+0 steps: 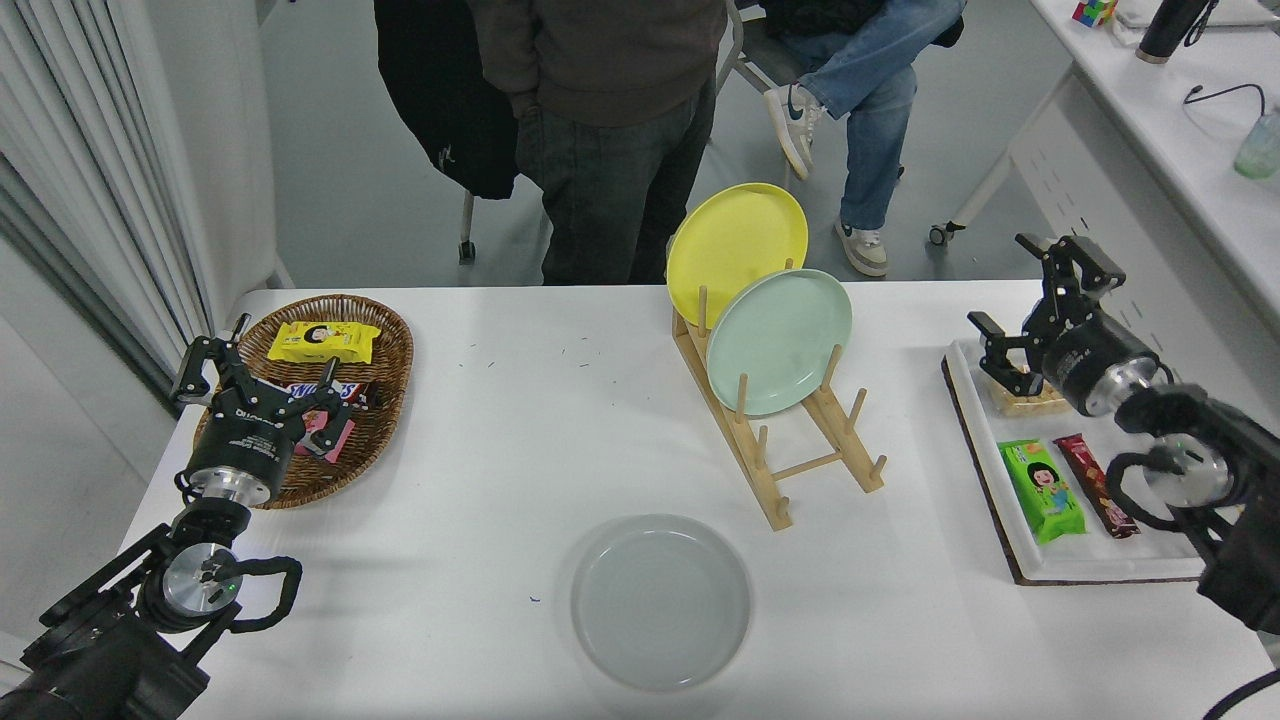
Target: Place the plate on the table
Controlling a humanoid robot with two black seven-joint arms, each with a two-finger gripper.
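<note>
One light-grey plate (661, 602) lies flat on the table (500, 450), well apart from the spread, empty right hand (1030, 305).

Robotics laboratory or office room. A white table (560, 420) stands on grey flooring (340, 180), with a cabled desk (1190, 130) at the right. People (610, 130) wait along its far edge beside a curtain (90, 200).

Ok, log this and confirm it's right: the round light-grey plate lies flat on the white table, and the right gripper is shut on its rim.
Not right. The head view shows the right gripper with open jaws above the white snack tray, well clear of the round light-grey plate. The plate does lie flat on the white table.
</note>
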